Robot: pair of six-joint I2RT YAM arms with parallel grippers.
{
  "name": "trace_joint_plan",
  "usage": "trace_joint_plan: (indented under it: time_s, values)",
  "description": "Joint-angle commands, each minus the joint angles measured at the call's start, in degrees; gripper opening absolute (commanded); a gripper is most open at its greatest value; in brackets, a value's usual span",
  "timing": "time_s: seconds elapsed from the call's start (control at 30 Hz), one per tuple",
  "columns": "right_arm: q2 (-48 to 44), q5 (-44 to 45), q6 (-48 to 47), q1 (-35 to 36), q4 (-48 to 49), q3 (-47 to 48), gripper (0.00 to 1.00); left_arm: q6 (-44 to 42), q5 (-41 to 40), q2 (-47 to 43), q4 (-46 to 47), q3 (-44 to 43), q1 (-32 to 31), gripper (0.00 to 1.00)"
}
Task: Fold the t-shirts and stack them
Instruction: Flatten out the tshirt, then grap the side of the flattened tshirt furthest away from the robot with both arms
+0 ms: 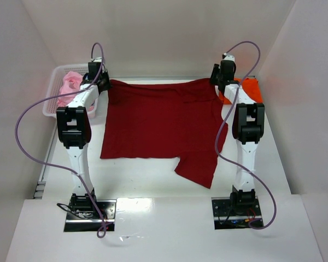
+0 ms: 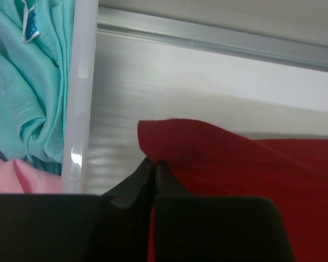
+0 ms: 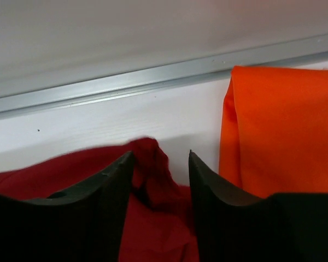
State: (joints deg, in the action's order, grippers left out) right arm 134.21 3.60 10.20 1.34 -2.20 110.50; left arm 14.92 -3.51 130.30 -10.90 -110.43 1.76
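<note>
Red tee (image 1: 158, 125) pinched, L fingers (image 2: 132, 183); R fingers (image 3: 112, 180) apart.

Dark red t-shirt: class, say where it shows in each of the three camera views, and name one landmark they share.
Top external: dark red t-shirt spread out on the table, centre of the picture.
Left wrist: lower right, corner pinched in the shut left gripper.
Right wrist: lower left, bunched edge inside the open right gripper.
Landmark: the metal rail behind the shirt, in both wrist views.
</note>
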Motion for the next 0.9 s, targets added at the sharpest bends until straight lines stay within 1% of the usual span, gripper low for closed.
trace_joint_plan:
  time_s: [0.0, 0.03, 0.07, 0.13, 0.2, 0.23, 0.27, 0.3, 0.4, 0.43, 0.47, 0.53, 0.6, 0.67, 0.7, 0.87]
  values:
    - [0.5, -1.1, -0.2, -0.8, -0.2, 3.3, 0.57, -1.5, 0.9, 1.4, 1.8, -2.6, 0.9, 0.0]
    - [0.5, -2.0, -0.2, -0.8, -0.2, 3.3, 0.68, -1.5, 0.9, 1.4, 1.8, -2.1, 0.9, 0.0]
    - [0.0, -2.7, -0.2, -0.8, -0.7, 3.3, 0.71, -1.5, 1.5, 1.4, 1.8, -2.1, 0.9, 0.0]
    - [-0.6, -3.5, -0.2, -0.8, -1.2, 3.3, 0.71, -1.5, 1.5, 1.4, 2.5, -1.5, 0.9, 0.0]
    - [-1.3, -6.1, -0.2, -0.8, -1.9, 2.3, 0.72, -1.5, 2.0, 0.8, 2.5, -1.5, 0.9, 0.0]
    - [-2.1, -9.0, -1.0, -0.8, -2.5, 0.7, 0.74, -1.5, 2.0, 0.8, 2.5, -1.5, 0.9, 0.0]
    - [-2.1, -10.5, -1.0, -0.8, -2.5, 0.7, 0.74, -1.5, 2.0, 0.8, 2.5, -1.5, 0.9, 0.0]
    - [-2.1, -12.6, -1.0, -0.8, -1.9, -1.6, 0.74, -1.5, 2.6, 0.8, 2.5, -1.5, 0.9, 0.0]
    - [-2.1, -13.3, -0.2, -0.8, -1.8, -2.1, 0.74, -1.5, 3.2, 0.8, 2.5, -1.5, 0.9, 0.0]
    - [-1.4, -12.7, -0.2, -0.8, -3.2, -1.5, 0.71, -1.5, 3.2, 0.8, 2.5, -1.5, 0.9, 0.0]
    - [-0.7, -12.6, -0.2, -0.8, -3.9, -1.5, 0.71, -1.5, 3.2, 0.8, 2.5, -1.5, 0.9, 0.0]
    - [0.4, -11.9, -0.2, -0.8, -8.1, 0.5, 0.65, -1.5, 3.8, 0.8, 2.5, -1.5, 0.9, 0.0]
    - [1.1, -10.7, 0.3, -0.8, -8.2, -0.8, 0.6, -1.5, 3.8, 0.8, 2.5, -1.5, 0.9, 0.0]
    - [-0.2, -10.7, 0.4, -0.8, -7.6, -2.1, 0.6, -1.5, 3.8, 0.8, 2.5, -1.5, 0.9, 0.0]
    - [-0.2, -10.7, 0.4, -0.8, -7.6, -2.1, 0.59, -1.5, 3.8, 0.8, 2.5, -1.5, 0.9, 0.0]
    - [0.3, -10.7, 0.9, -0.8, -8.9, -2.1, 0.59, -1.5, 3.8, 0.8, 2.5, -1.5, 0.9, 0.0]
